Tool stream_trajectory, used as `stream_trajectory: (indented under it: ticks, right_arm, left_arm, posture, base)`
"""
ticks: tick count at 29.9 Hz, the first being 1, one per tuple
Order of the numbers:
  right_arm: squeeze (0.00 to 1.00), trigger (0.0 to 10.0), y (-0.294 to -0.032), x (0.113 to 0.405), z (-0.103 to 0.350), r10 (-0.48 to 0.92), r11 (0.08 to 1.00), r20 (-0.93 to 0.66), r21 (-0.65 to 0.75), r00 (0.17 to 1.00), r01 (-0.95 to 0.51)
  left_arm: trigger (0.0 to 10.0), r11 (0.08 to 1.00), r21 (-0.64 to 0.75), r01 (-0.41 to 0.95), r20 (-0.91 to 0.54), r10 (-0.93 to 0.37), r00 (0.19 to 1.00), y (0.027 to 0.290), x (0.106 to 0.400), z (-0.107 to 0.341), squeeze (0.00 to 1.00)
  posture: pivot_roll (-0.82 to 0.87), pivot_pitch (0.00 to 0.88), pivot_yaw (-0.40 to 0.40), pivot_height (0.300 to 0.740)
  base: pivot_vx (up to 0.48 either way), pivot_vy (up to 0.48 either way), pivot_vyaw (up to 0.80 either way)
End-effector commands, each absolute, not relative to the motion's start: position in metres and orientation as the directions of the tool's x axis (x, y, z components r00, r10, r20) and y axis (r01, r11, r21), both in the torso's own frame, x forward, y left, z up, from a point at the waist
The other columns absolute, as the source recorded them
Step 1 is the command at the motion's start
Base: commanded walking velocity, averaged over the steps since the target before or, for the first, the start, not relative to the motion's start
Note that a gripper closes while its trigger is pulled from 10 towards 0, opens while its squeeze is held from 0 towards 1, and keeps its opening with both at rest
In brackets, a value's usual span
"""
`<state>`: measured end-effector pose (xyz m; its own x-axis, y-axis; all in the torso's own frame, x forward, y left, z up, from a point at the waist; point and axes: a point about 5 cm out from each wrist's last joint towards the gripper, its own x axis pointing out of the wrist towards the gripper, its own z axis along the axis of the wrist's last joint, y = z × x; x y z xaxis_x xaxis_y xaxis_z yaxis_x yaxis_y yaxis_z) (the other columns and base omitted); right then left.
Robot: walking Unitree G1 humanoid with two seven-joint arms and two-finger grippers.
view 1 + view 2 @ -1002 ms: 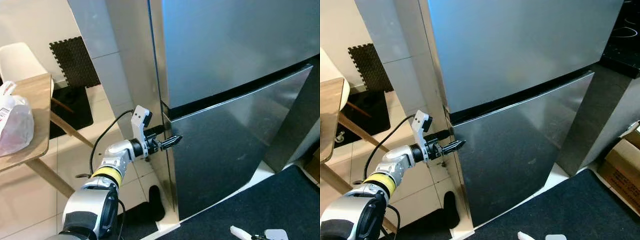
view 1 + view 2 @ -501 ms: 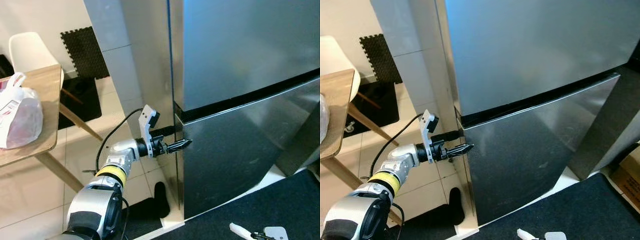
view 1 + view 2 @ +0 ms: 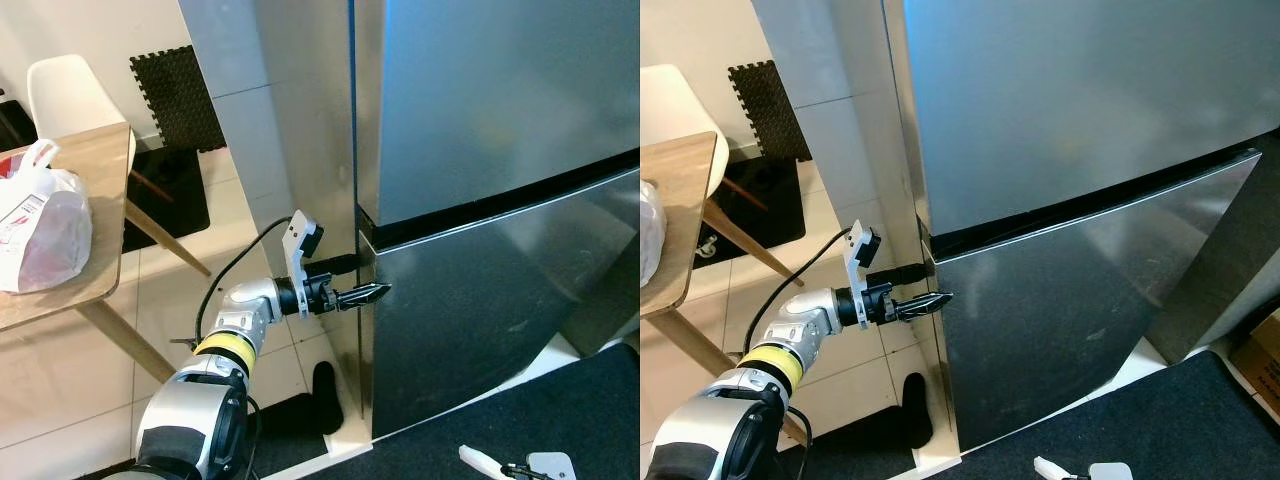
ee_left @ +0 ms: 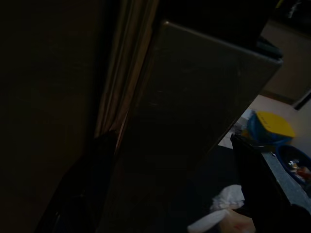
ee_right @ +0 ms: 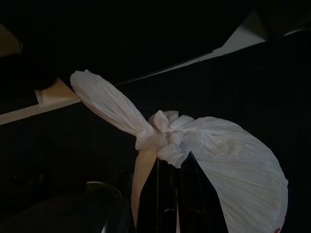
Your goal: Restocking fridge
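Fridge (image 3: pixel 480 120) stands closed across the right and centre of the head views, a steel upper door above a darker lower door (image 3: pixel 1070 320), with a black seam between them.

Nearest the camera, at the lower right edge of the left eye view, the right end effector (image 5: pixel 170 191) hangs low; its wrist view has the two black fingers pressed together on the knot of a tied white plastic bag (image 5: pixel 218 160), so it is clenched on that bag. What the bag contains cannot be told.

Farther out, lower centre, the left arm reaches forward and the left end effector (image 3: pixel 368 294) has its fingers drawn to a closed point, touching or just beside the left edge of the lower door, slightly below the seam. The dark left wrist view looks along that door edge and the gap beside it.

Judged from this, the step in hand is getting a door open so the carried bag can go inside. The next move calls for working the closed tip into the gap at the door edge and pulling outward; the smooth steel may let it slip.

Beyond the arm, at the left edge, a wooden surface (image 3: pixel 100 190) carries another plastic bag (image 3: pixel 40 235) with something reddish inside, and a white chair (image 3: pixel 70 90) stands behind it
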<state>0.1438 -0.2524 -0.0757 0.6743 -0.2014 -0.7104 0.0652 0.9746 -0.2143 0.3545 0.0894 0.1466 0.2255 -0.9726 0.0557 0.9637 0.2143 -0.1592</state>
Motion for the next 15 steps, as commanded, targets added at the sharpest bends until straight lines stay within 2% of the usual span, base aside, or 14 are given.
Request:
stream_trajectory:
  ticks: [1,13,15]
  right_arm:
    - [0.0,10.0,-0.2492,0.1387,-0.079,-0.194,0.977,-0.724,-0.206,0.662,0.061]
    - [0.0,10.0,-0.2496,0.1392,-0.0791,-0.196,0.977,-0.725,-0.206,0.66,0.065]
    - [0.0,10.0,-0.2499,0.1382,-0.0795,-0.197,0.976,-0.727,-0.206,0.658,0.065]
  left_arm:
    - [10.0,0.006,-0.237,0.972,0.01,-1.0,0.009,0.0559,0.3331,0.1251,0.0]
    - [10.0,-0.043,-0.231,0.972,0.022,-0.999,-0.039,0.0488,0.3284,0.1251,0.0]
    - [10.0,-0.073,-0.225,0.972,0.037,-0.997,-0.067,0.0469,0.3267,0.1275,0.0]
  posture:
    - [-0.19,0.105,0.09,0.726]
    - [-0.19,0.102,0.092,0.726]
    - [-0.19,0.102,0.092,0.726]
  base:
    - [0.0,0.0,0.0]
    - [0.0,0.0,0.0]
    - [0.0,0.0,0.0]
